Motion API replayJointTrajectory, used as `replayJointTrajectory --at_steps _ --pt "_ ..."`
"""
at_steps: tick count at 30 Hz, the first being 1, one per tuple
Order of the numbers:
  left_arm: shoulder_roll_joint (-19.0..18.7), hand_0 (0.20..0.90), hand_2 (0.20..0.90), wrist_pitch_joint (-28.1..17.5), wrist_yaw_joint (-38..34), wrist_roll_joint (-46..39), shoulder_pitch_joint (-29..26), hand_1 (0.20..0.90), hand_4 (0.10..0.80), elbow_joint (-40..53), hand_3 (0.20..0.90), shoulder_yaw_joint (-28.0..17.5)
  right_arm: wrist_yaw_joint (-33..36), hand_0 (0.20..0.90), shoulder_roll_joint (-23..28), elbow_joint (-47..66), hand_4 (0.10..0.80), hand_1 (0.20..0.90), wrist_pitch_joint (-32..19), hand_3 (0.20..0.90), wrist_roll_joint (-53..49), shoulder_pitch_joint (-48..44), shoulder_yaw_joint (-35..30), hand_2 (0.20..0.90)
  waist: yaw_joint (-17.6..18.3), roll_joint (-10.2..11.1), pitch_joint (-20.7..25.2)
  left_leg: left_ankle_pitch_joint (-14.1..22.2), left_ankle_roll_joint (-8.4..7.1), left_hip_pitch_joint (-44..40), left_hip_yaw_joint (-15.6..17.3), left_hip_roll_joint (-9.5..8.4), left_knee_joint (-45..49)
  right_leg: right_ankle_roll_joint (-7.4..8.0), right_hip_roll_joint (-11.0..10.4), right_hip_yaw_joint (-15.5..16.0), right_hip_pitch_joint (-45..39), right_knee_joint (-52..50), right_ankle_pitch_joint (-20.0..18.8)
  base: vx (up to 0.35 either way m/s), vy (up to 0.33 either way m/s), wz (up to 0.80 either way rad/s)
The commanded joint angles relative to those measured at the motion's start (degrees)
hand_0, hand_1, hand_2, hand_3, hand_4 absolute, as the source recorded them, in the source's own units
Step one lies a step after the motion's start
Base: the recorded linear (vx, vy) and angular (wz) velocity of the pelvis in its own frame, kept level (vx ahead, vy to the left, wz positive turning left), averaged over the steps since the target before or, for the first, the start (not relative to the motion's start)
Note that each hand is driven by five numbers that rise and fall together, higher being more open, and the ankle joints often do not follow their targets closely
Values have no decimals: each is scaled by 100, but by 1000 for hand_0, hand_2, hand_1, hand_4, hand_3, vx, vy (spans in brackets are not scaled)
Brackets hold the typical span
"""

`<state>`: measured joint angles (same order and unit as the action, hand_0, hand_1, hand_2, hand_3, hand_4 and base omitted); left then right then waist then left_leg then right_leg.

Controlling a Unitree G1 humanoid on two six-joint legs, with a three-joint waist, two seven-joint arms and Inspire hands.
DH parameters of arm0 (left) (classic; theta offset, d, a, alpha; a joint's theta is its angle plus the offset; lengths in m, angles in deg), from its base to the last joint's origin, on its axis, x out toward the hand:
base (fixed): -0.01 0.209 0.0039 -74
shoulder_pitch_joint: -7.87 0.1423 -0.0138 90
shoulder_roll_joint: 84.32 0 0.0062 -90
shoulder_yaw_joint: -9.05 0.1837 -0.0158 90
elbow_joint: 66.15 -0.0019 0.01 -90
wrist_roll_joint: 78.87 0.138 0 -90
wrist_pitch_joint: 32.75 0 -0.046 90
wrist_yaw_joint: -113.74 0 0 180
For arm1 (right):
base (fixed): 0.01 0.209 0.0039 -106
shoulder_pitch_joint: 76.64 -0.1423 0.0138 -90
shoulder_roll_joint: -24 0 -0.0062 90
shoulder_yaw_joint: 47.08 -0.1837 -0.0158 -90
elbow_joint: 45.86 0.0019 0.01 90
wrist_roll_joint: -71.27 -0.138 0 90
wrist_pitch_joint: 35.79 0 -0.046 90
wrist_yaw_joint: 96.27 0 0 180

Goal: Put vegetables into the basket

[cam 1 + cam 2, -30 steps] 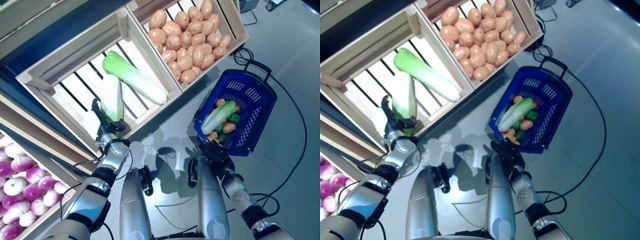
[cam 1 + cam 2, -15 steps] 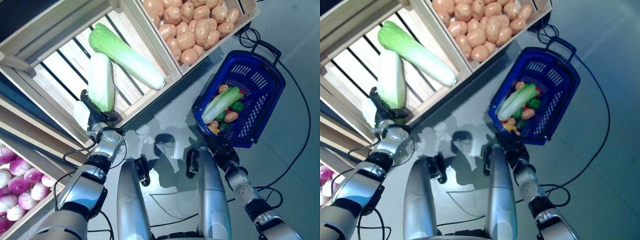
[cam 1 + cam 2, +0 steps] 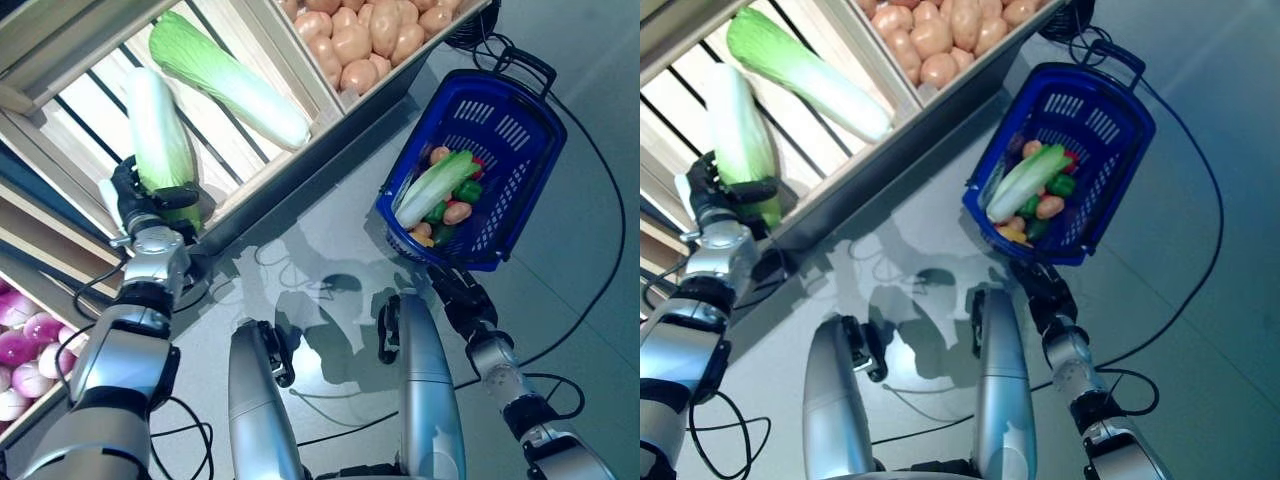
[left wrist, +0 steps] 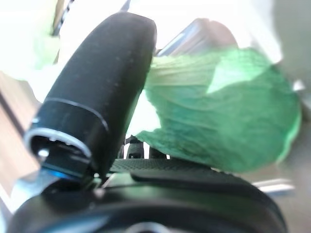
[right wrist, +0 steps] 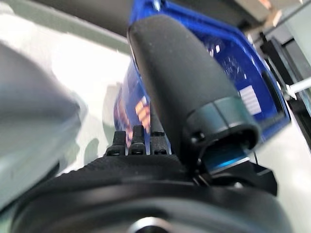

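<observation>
Two napa cabbages show at the wooden crate [image 3: 330, 105]: one has the left robot hand open round its leafy green end, the fingers and thumb just starting to close, while the cabbage [image 3: 155, 135] still lies on the slats inside the crate, reaching back from the hand; the second cabbage [image 3: 225, 80] lies loose on the slats, just beyond the first one and farther from that hand. In the left wrist view the green leaf [image 4: 223, 121] presses against the thumb [image 4: 97, 102].

Across from it, the right robot hand [image 3: 462, 298] is open at the near rim of the blue basket [image 3: 520, 150], which is out past its fingers. Inside the basket (already partly filled) lie another cabbage [image 3: 432, 188], a green pepper [image 3: 468, 190] and a few small brown and yellow vegetables. Potatoes [image 3: 360, 35] fill the next crate, well beyond the right hand, and purple onions [image 3: 25, 350] lie outward of the left arm.
</observation>
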<state>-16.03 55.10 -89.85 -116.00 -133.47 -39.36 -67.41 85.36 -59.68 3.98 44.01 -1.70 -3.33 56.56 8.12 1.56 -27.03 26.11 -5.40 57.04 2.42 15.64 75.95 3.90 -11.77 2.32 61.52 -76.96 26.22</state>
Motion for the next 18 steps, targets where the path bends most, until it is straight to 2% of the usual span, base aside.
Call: replayJointTrajectory --at_steps 1,9,18 --pt "-19 300 300 202 364 -244 397 300 400 -388 300 134 -391 900 129 208 800 900 -173 900 -123 292 -287 900 57 27 325 0 152 -228 -19 -55 -463 21 -424 -212 -563 846 -459 -1 19 -23" --pt "-59 300 300 88 422 -202 709 300 400 -318 300 -33 -414 900 94 45 800 900 -215 900 -82 308 -308 900 89 -20 565 -292 140 -1138 278 -56 -1415 48 -346 -153 -1399 1657 -667 5 7 -5" --pt "-57 300 300 -268 244 54 1194 300 400 -145 300 -272 -545 900 -115 -121 800 900 -401 900 64 586 -388 900 82 -104 1111 -738 189 -2596 580 -195 -2863 77 -351 -36 -2767 2843 -950 103 -7 -2"
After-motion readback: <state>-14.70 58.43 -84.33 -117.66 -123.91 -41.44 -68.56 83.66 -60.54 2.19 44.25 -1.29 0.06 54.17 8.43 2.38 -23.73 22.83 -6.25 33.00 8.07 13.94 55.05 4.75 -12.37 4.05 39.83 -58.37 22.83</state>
